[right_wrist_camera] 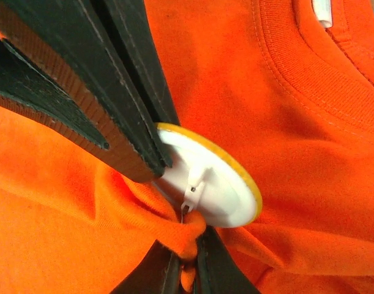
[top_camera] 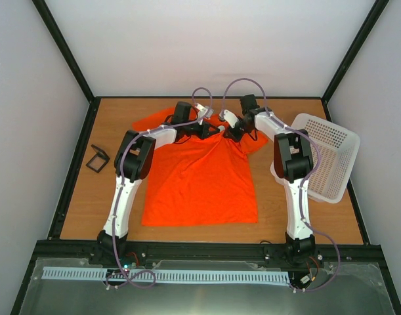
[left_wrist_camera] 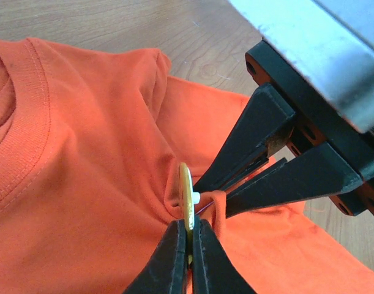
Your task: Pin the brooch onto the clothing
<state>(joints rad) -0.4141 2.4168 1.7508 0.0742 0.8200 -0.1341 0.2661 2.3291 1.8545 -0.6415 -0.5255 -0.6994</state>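
The brooch point(right_wrist_camera: 214, 187) stands on edge over the upper chest of the orange T-shirt point(top_camera: 200, 184), just below the ribbed collar point(left_wrist_camera: 27, 122). Its white back and pin face my right wrist camera, and a gold rim shows around it.

My left gripper point(left_wrist_camera: 188, 228) is pressed together on the edge of the brooch. My right gripper point(right_wrist_camera: 185, 245) is pinched on a raised fold of the T-shirt fabric directly beside the brooch. The lower end of the pin meets this fold. Whether the pin passes through the fabric cannot be determined.

The T-shirt lies flat on the wooden table point(top_camera: 285, 216), neck away from my bases. A white perforated basket point(top_camera: 331, 157) sits at the right edge. A small black square box point(top_camera: 98, 159) sits at the left.
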